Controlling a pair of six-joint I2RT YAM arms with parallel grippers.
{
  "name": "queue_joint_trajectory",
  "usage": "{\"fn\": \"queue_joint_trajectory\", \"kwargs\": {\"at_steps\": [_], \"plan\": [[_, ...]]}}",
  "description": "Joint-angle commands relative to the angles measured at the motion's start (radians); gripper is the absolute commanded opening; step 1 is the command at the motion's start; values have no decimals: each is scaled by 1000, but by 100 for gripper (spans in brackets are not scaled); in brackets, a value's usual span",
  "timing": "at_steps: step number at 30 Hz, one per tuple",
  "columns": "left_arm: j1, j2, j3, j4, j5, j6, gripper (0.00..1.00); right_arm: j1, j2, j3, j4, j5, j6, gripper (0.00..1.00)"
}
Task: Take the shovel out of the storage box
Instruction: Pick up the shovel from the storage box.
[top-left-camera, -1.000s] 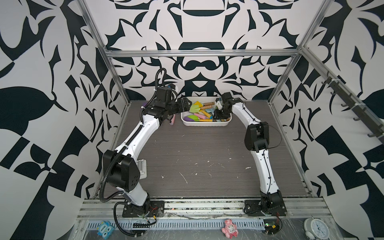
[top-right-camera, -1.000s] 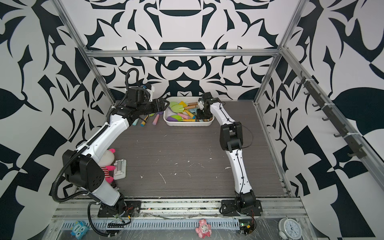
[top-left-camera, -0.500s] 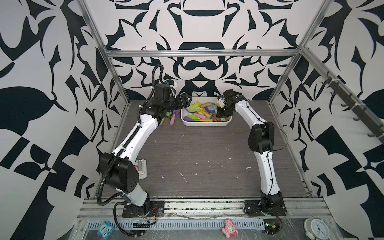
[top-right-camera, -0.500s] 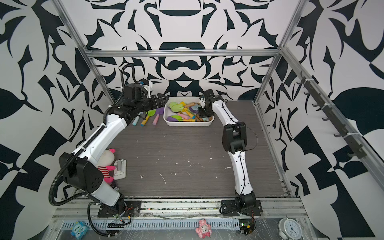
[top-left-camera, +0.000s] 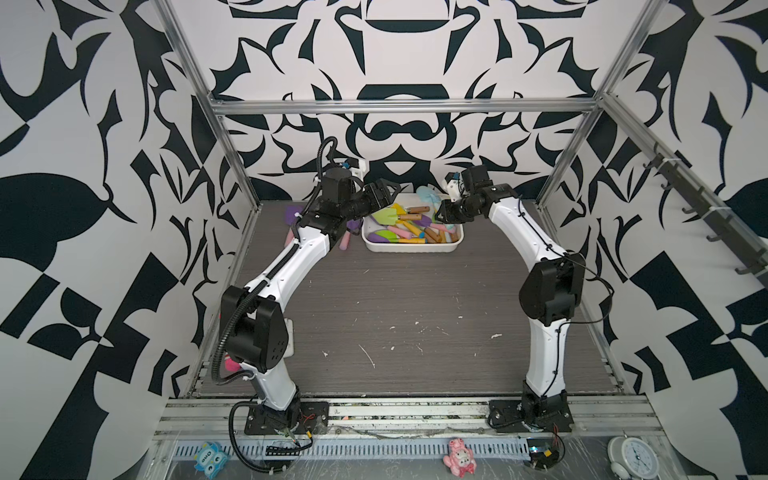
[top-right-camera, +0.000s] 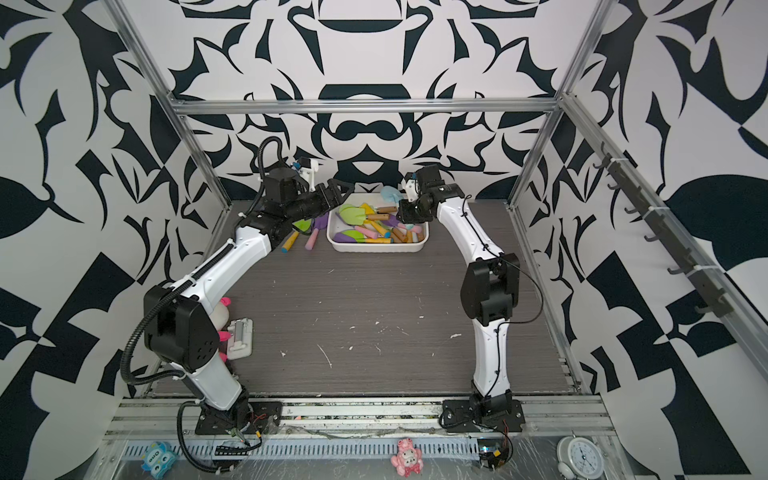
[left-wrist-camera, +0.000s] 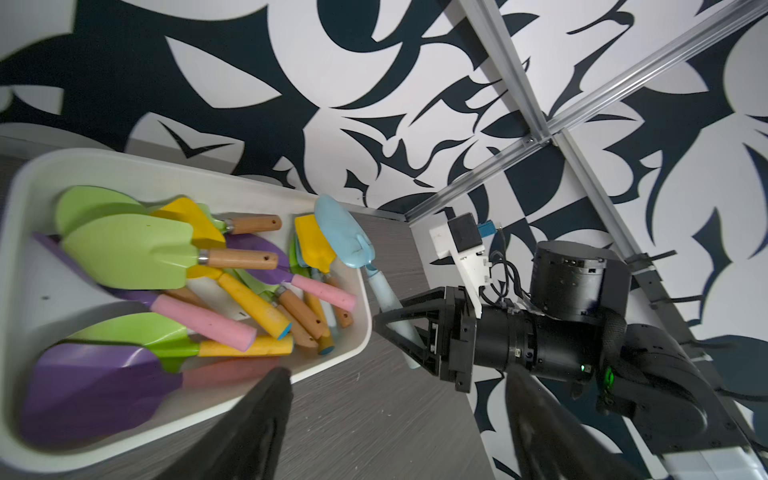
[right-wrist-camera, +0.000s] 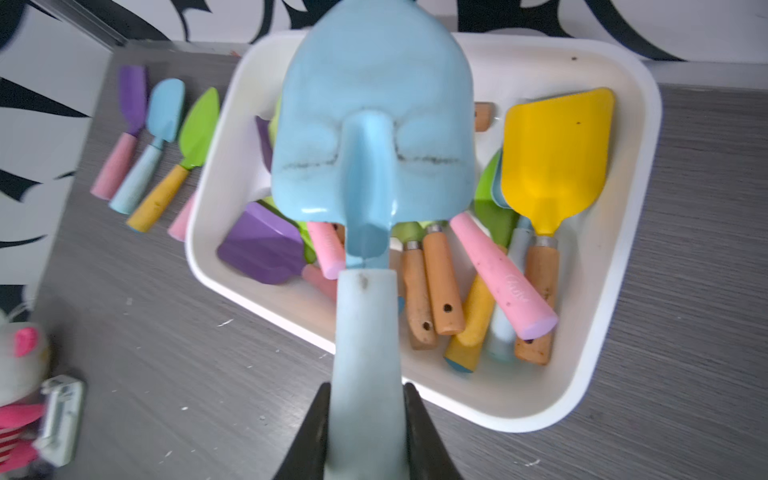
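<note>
Light-blue toy shovel (right-wrist-camera: 370, 124) gripped by handle in right jaws above white plastic storage box's (top-left-camera: 411, 248) right end; left jaws wide, empty.

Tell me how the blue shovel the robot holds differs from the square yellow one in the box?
The blue shovel is held by its handle in the right gripper, raised above the pile; the yellow shovel lies in the storage box. The blue shovel's blade is rounded to a point; the yellow shovel's is squared. Blue's handle is pale blue, yellow's wooden. Both are toy shovels.
</note>
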Motion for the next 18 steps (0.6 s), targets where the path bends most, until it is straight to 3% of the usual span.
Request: {"fn": "queue_joint_trajectory", "kwargs": {"at_steps": [1, 8, 18], "plan": [[-38, 49, -35, 257, 41, -136, 84, 1, -116, -39, 214, -182, 124, 1], [-79, 132, -40, 484, 46, -222, 84, 5, -210, -156, 474, -356, 315, 1], [-77, 199, -22, 673, 78, -283, 84, 22, -299, -268, 661, -459, 419, 1]]}}
